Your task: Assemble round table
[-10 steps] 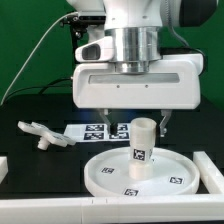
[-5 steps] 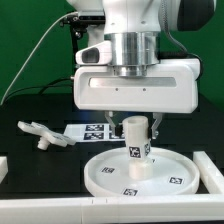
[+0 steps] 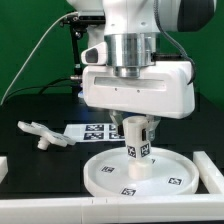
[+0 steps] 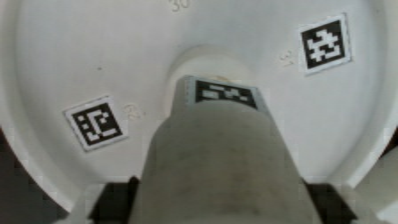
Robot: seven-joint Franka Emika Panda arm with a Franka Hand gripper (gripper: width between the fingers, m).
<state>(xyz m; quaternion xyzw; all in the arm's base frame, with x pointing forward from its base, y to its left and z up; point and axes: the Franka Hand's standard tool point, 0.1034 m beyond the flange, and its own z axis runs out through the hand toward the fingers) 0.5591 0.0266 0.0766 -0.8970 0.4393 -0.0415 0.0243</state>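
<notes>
**Change since earlier frames:** the gripper (image 3: 137, 128) has stayed at about the same height and its jaws have drawn in from wide apart. The leg has turned and its top has shifted left; the round disc and foot piece lie where they were.

**Item 1, gripper.** It points straight down over the disc's centre. The jaws are clamped on the upper part of the leg, one finger on each side. In the wrist view the dark pads (image 4: 121, 198) press against the leg's (image 4: 222, 150) two flanks.

**Item 2, leg.** A short white cylinder standing upright on the hub at the centre of the round disc (image 3: 105, 172). It carries a black-and-white tag (image 3: 139, 152) on its near face.

**Item 3, round disc.** White and rimmed, lying flat on the black table (image 3: 30, 160). Exterior view: tags on its floor at six, four and nine o'clock. The wrist view shows its floor (image 4: 107, 60) with two tags either side of the leg.

**Item 4, foot piece** (image 3: 38, 132). White and branched, lying on the table at ten o'clock of the disc, well apart from it.

**Item 5, marker board** (image 3: 92, 130). Flat on the table at eleven o'clock of the disc, partly behind the gripper.
</notes>
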